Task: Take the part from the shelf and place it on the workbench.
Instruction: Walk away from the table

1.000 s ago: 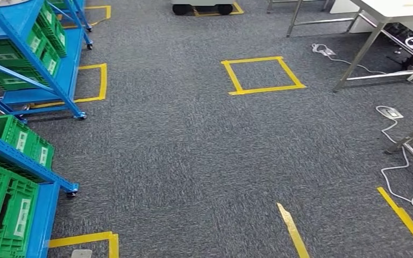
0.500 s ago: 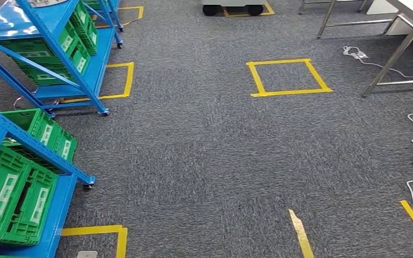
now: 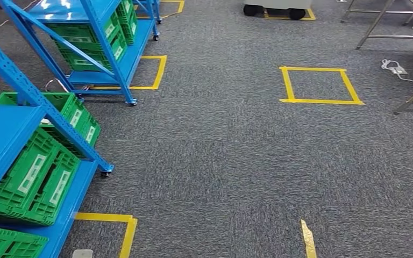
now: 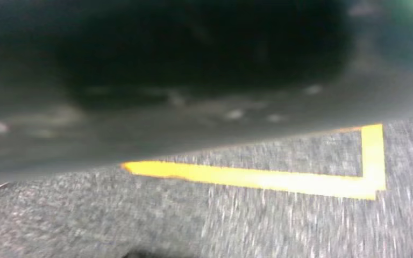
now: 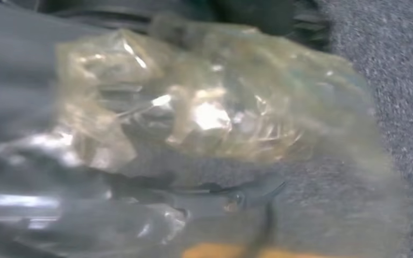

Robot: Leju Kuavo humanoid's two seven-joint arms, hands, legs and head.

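No lettering is showing clearly enough to read.

White label strips are sitting on the sides of the green crates stacked in the blue shelf, and on the crates in the farther shelf, but whatever is printed on them is coming out too small and too blurred to make out. Yellow tape squares are lying on the grey carpet as plain outlines, carrying no characters or numbers. The clear plastic bag in the right wrist view is showing only glare and creases, with no print legible on it. The yellow tape corner in the left wrist view is likewise bearing no marks.
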